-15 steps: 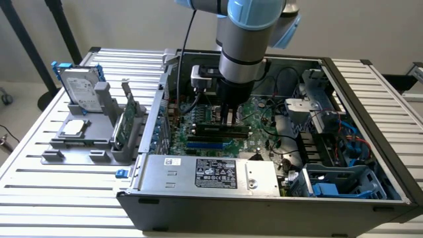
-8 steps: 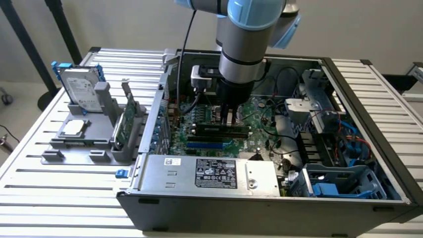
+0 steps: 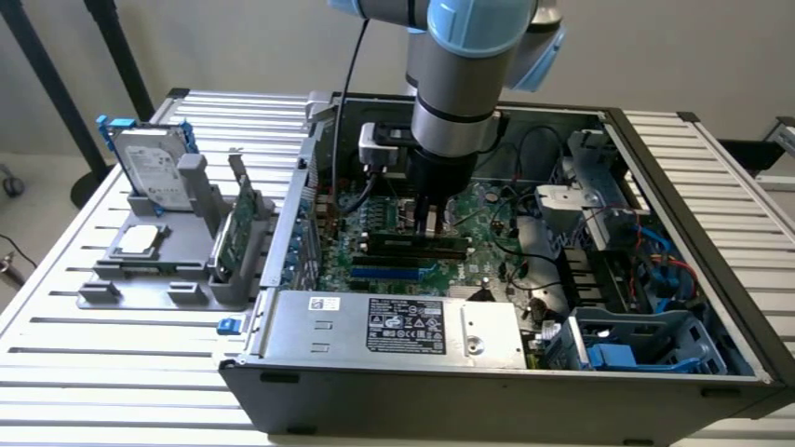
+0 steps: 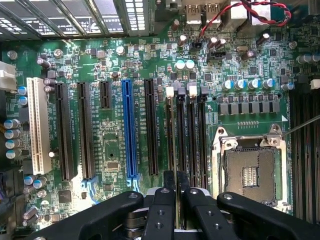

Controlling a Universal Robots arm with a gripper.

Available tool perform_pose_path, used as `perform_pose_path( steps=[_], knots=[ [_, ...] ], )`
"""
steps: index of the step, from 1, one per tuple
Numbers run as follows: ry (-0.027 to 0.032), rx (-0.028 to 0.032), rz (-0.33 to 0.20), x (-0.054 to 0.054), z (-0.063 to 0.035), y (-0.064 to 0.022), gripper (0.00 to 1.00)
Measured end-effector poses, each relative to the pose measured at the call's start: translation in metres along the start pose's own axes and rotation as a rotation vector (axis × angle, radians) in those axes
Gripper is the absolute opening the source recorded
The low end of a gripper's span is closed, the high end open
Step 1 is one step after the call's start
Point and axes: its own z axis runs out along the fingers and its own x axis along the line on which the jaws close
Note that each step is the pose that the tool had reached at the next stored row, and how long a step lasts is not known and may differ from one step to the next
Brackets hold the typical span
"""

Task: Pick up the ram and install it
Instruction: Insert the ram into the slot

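At centre frame in the exterior view, we see the ram (image 3: 410, 248) lying along its motherboard slot (image 4: 172, 135), where it must seat. Our gripper (image 4: 176, 181), fingers pinched nearly together, presses on its top edge, inside the open computer case (image 3: 695, 307).

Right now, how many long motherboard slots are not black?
2: a white slot beside the blue capacitors, and a blue slot between black slots. The gripper may hide others.
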Motion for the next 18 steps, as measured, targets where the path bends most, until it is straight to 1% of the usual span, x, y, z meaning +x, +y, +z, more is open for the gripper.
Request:
perform_pose_path(
  steps=[10,18],
  knots=[
    [-0.0004,0.0051,0.002,0.0001,0.0014,0.0003,0.14],
    [-0.0005,0.0056,0.004,0.0003,0.0017,0.0023,0.14]
  ],
)
